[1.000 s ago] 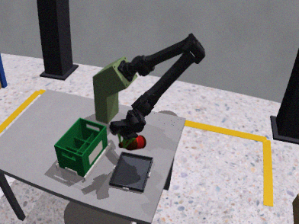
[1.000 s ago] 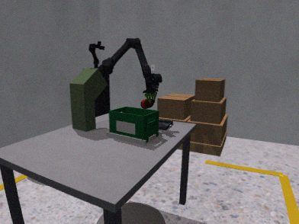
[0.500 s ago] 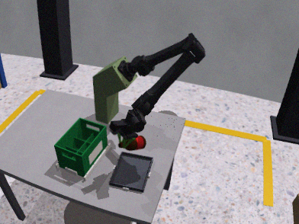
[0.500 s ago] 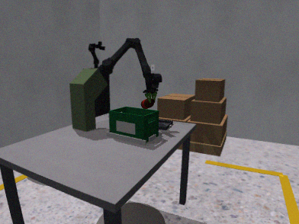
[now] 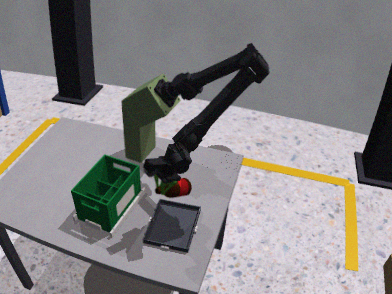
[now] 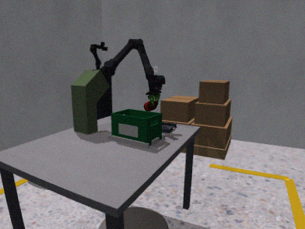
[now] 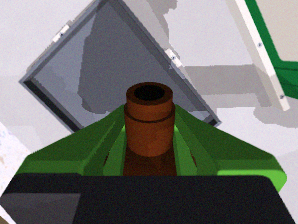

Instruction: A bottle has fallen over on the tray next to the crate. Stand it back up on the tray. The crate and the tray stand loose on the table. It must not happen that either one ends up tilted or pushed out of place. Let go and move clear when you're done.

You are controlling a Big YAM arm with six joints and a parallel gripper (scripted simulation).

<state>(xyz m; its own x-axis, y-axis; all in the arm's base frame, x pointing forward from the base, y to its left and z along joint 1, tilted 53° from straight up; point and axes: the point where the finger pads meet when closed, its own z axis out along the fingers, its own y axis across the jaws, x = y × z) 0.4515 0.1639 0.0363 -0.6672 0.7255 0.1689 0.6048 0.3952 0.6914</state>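
My gripper (image 5: 169, 184) is shut on the red-brown bottle (image 5: 179, 187) and holds it in the air above the table, off the tray. In the wrist view the bottle's open neck (image 7: 149, 120) sticks out between my green fingers, pointing towards the tray. The dark grey tray (image 5: 172, 225) lies flat and empty on the table; it also shows in the wrist view (image 7: 117, 65). In the exterior view the bottle (image 6: 149, 105) hangs above the far side of the green crate (image 6: 136, 125).
The green crate (image 5: 106, 191) stands left of the tray, its edge showing in the wrist view (image 7: 267, 47). The arm's green base block (image 5: 143, 120) stands behind them. Stacked cardboard boxes (image 6: 206, 117) stand on the floor beyond the table.
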